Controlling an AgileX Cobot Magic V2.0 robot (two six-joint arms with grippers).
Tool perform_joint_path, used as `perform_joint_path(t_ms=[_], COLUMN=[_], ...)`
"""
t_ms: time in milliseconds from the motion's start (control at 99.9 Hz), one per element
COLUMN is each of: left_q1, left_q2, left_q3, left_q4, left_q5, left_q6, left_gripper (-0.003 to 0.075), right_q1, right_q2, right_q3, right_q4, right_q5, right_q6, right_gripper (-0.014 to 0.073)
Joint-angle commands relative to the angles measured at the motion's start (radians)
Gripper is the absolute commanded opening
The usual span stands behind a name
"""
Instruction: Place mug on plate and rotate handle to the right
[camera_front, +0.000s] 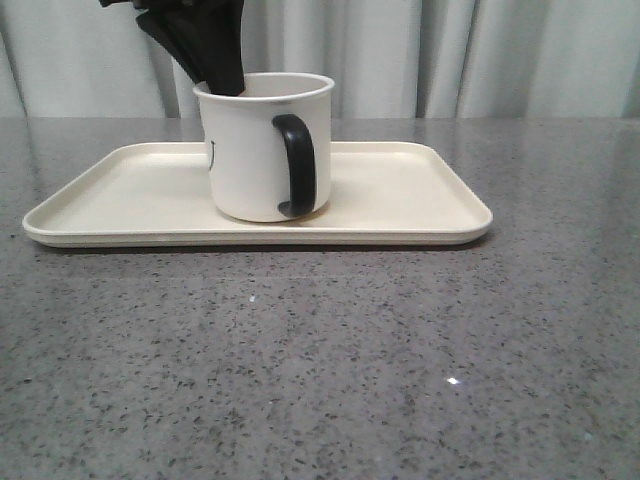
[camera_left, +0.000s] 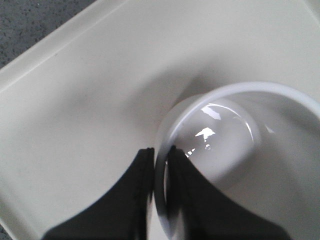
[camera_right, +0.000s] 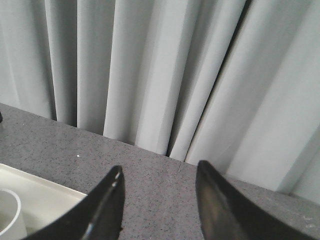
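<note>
Behind everything, a pale grey curtain closes the scene, and in front of it the speckled grey surface carries all the things of the task. On this surface lies the plate, a wide cream tray with a low rim, and it is much broader than what it bears. The mug stands upright on the plate, a little left of its middle, so I judge that the placing step is done. The handle faces toward the front camera and only slightly to the right, so the turning is, I think, not yet complete. The left gripper comes down from above onto the mug's rim at its back left side, with one of the fingers inside the mug and the other outside, closed together on the thin wall; this pinch lets the arm twist the mug about its own axis without touching the handle. The right gripper hangs off to the side, near a corner of the plate, its fingers apart and holding nothing. Around the mug the plate offers free room, and I see nothing that blocks the handle's way to the right.
</note>
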Motion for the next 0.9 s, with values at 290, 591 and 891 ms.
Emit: perform_joint_path(t_ms=[290, 591, 891], left_q1=[-0.008, -0.006, -0.001], left_q2=[-0.051, -0.079, -0.234], left_q3=[-0.034, -0.146, -0.231], left_q4=[-0.035, -0.023, 0.2], left_q5=[-0.02, 0.062, 0.062], left_q6=[0.001, 0.001, -0.025], left_gripper=[0.0287, 0.0284, 0.0284], right_q1=[0.0, 0.0, 0.0], right_q2=[0.0, 0.0, 0.0], right_q3=[-0.03, -0.03, -0.03], right_q4=[0.002, 0.002, 0.002], right_q5=[-0.064, -0.063, -0.063], right_q6=[-0.008, -0.008, -0.008], right_gripper=[0.0351, 0.0351, 0.0351])
